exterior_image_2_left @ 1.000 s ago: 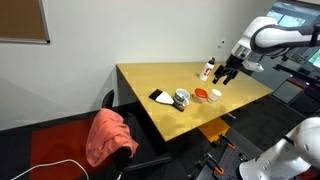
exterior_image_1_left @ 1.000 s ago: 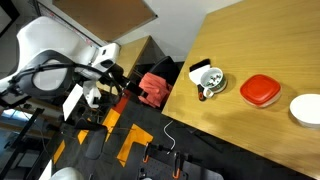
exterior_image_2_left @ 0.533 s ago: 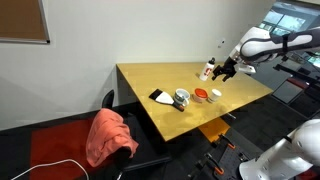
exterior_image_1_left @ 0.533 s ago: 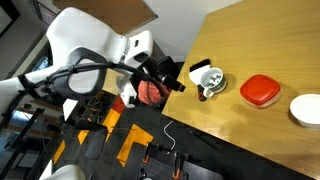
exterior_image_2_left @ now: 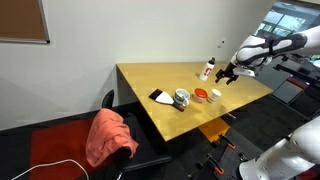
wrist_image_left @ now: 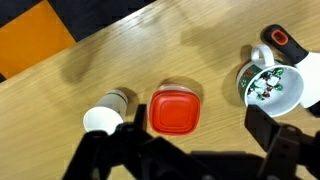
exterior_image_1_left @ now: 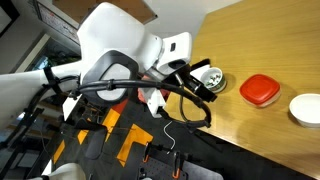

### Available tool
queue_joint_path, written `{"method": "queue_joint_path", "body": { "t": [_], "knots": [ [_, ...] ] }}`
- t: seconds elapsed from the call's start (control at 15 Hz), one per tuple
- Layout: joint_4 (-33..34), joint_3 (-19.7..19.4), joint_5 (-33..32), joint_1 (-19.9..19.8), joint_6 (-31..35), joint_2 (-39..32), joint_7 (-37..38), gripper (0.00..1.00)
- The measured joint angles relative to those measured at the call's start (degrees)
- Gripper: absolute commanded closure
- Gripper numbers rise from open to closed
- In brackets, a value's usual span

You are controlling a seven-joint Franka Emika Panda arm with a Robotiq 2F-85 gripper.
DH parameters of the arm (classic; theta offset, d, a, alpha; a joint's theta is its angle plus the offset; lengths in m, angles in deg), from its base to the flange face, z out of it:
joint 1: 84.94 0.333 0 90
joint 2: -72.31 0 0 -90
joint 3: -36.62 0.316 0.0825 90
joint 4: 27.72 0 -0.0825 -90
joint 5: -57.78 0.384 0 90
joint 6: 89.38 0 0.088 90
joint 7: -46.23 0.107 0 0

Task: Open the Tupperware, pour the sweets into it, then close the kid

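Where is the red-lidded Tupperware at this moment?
In the wrist view the red-lidded Tupperware sits on the wooden table, between a white cup toward the picture's left edge and a patterned mug toward its right edge.

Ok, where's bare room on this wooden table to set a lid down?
Free: the tabletop above the red-lidded square container and the white patterned mug in the wrist view, and the gap between them. Crowded: beside the white cup.
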State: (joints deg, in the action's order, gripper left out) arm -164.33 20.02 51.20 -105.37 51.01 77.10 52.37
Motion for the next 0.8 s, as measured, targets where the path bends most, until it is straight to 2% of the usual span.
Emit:
{"method": "queue_joint_path", "body": {
  "t": [0.4, 0.8],
  "knots": [
    [0.43, -0.29, 0.25, 0.03, 0.54, -0.77, 0.08, 0.0],
    [5.01, -2.12, 4.3, -0.06, 5.94, -9.69, -0.25, 0.0]
  ]
}}
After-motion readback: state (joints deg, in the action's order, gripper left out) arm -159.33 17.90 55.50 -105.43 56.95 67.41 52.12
